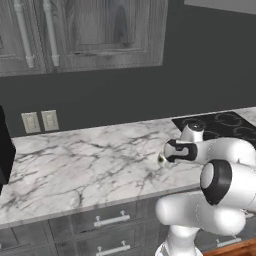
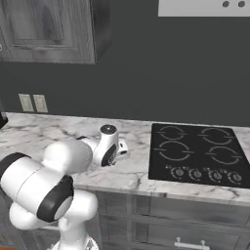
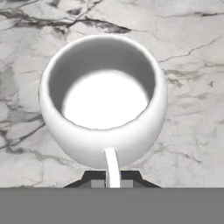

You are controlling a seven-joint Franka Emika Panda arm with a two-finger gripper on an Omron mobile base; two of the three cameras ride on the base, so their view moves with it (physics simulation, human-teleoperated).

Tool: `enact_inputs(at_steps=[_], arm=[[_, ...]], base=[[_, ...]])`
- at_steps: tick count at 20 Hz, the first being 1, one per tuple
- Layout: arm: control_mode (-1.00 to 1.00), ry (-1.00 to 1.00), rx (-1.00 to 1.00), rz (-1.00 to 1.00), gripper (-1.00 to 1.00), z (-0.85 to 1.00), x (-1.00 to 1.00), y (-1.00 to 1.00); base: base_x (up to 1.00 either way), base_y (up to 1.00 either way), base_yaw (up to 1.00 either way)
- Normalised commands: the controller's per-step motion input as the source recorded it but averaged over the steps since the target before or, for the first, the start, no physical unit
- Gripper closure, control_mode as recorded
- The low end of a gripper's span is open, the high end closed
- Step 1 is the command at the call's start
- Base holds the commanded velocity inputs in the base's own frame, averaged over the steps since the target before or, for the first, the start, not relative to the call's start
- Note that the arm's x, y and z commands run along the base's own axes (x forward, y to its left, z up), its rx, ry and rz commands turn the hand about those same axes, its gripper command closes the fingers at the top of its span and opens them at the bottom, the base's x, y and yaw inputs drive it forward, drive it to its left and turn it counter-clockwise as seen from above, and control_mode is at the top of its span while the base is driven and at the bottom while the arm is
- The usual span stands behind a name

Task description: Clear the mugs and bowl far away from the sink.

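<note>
In the hand view a white mug is seen from above, empty, over the marble counter. Its thin handle runs down between my two dark finger tips, and my gripper is shut on that handle. In the left base view the gripper hangs low over the counter's front part, left of the stovetop, with a bit of the mug showing a greenish mark at its tip. Whether the mug rests on the counter or hangs just above it I cannot tell. The bowl and the sink are out of view.
A black stovetop lies in the counter right of the hand. Two wall outlets sit on the dark back wall, under grey upper cabinets. A black object stands at the far left. Drawers run below the counter edge.
</note>
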Motion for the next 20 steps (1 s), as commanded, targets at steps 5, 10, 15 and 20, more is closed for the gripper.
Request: enact_inputs(at_steps=[5,10,15,20], arm=[[-1.0,0.0,0.0,0.07,1.0,-0.35,0.13,0.0],[-1.0,0.0,0.0,0.05,-1.0,-0.11,0.05,0.0],[-1.0,0.0,-0.01,0.01,-1.0,0.55,0.0,0.07],[-1.0,0.0,-0.05,0.0,-1.0,0.92,-0.34,0.25]], base=[[0.0,0.0,0.0],[0.0,0.0,0.0],[0.0,0.0,0.0],[0.0,0.0,0.0]])
